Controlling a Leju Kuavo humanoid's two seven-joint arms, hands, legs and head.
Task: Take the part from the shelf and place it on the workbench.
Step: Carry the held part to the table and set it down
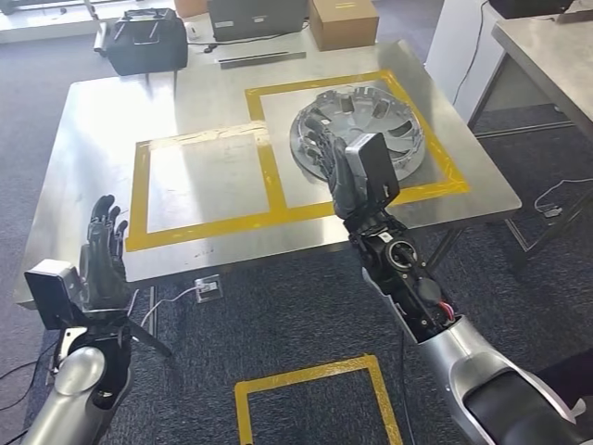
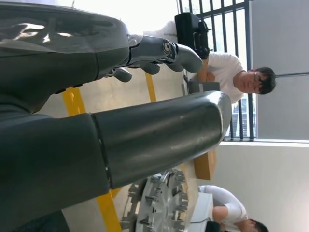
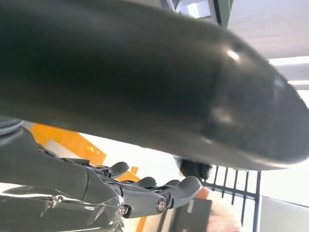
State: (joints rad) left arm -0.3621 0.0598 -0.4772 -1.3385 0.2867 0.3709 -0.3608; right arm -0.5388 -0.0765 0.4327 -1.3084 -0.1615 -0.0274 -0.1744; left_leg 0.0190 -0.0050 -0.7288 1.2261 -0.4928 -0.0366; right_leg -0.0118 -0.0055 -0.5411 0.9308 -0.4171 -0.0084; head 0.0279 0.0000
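A grey carpeted room holds a brushed-steel workbench point(image 1: 91, 139) marked with two yellow taped rectangles point(image 1: 269, 181), and another yellow taped square point(image 1: 315, 394) lies on the floor in front of it. A black bag point(image 1: 145, 41), a dark laptop-like case point(image 1: 258, 17) and a brown cardboard box point(image 1: 343, 22) sit along the bench's far edge. The left wrist view shows two people in white shirts point(image 2: 226, 72) beyond the table.

The part, a round silver spoked wheel cover point(image 1: 381, 116), lies flat on the bench inside the right-hand taped rectangle. The right hand point(image 1: 329, 158) reaches over the cover's near left rim, fingers apart and extended; the head view cannot settle whether they touch the rim or hang just above it, and the right wrist view shows fingers stretched out with nothing clamped between them. The left hand point(image 1: 104, 252) is raised near the bench's front left corner, well apart from the cover, fingers spread and holding nothing.

Judged from this, the carrying and placing look done: the cover rests on the bench within its marked area. What seems left is only drawing the right arm clear.
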